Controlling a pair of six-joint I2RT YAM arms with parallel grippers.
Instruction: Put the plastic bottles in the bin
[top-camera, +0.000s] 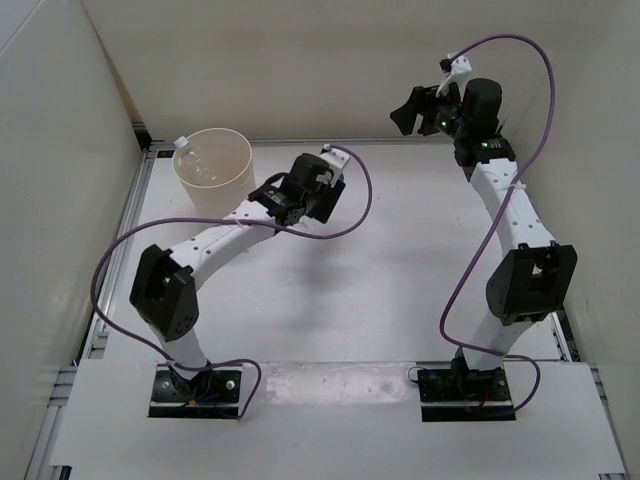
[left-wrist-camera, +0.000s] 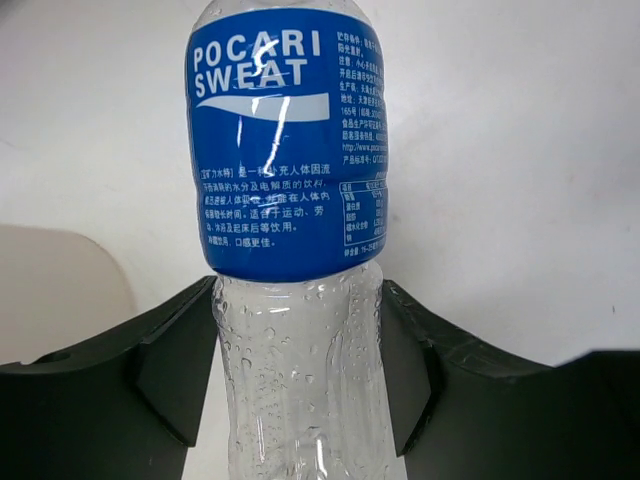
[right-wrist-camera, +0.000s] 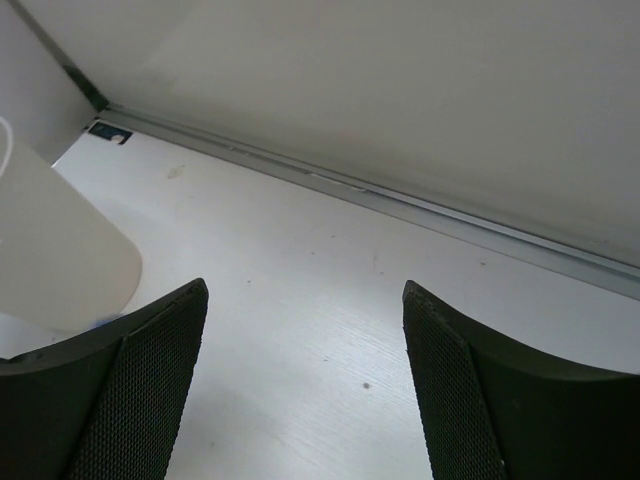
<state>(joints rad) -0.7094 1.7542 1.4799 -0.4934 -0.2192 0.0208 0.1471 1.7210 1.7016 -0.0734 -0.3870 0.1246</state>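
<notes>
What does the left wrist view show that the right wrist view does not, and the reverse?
Only the left wrist view: a clear plastic bottle with a blue label, clamped between the black fingers of the left gripper.
Only the right wrist view: the right gripper, open with nothing between its fingers, and a grey metal rail behind.
Both: the white table and, at the left edge, a curved pale shape, probably the cream-white round plastic bin.

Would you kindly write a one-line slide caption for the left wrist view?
Left gripper shut on the blue-labelled Pocari Sweat bottle, its fingers pressing the clear, droplet-beaded body just below the label.
</notes>
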